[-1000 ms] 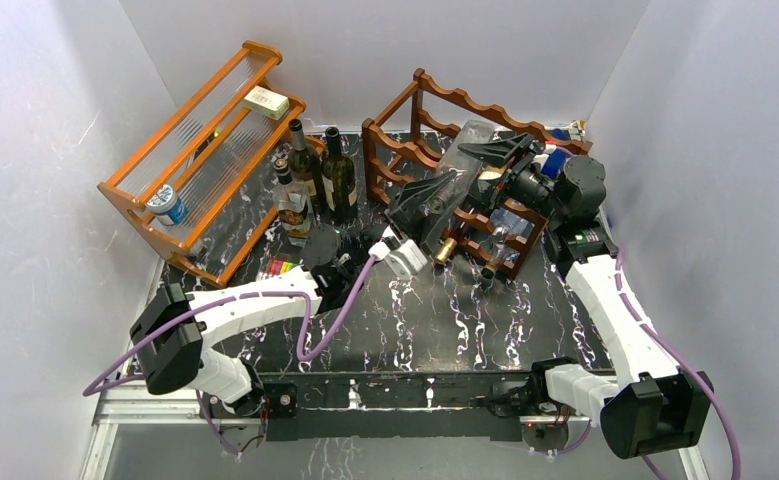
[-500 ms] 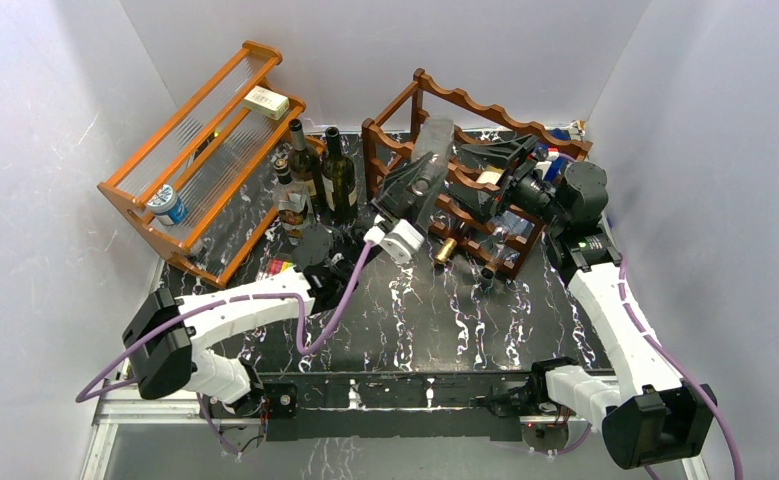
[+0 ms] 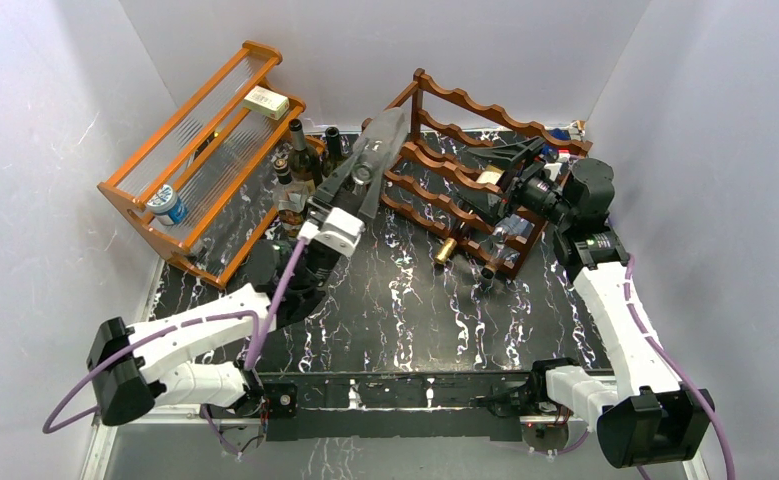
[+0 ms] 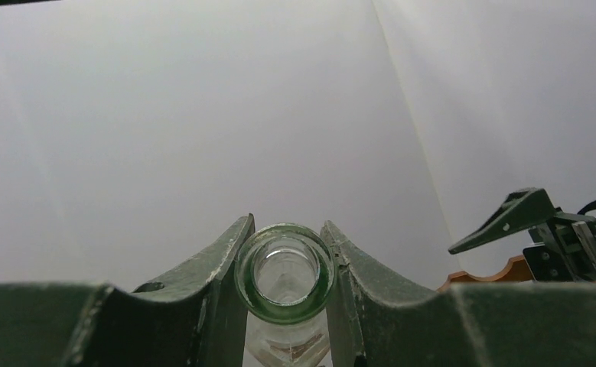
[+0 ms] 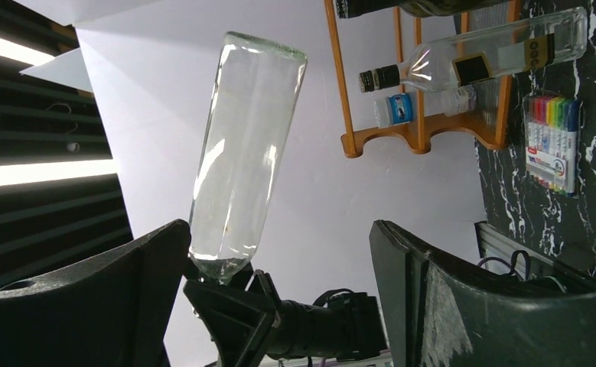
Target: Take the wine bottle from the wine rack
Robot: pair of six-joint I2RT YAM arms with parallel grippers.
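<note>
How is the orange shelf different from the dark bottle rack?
The orange shelf has straight rails and clear slats; the wine rack has wavy rails. The shelf is light orange, the rack dark reddish-brown. The shelf holds a box and a tub; the rack, a gold-capped bottle lying down. Both are wooden.

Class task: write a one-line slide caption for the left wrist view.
Left pincer shut on the neck of a clear bottle, white wall behind.

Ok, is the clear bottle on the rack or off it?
Off. The left hand grips the clear bottle by its neck, holding it up in the air beside the rack, base toward the back wall.
</note>
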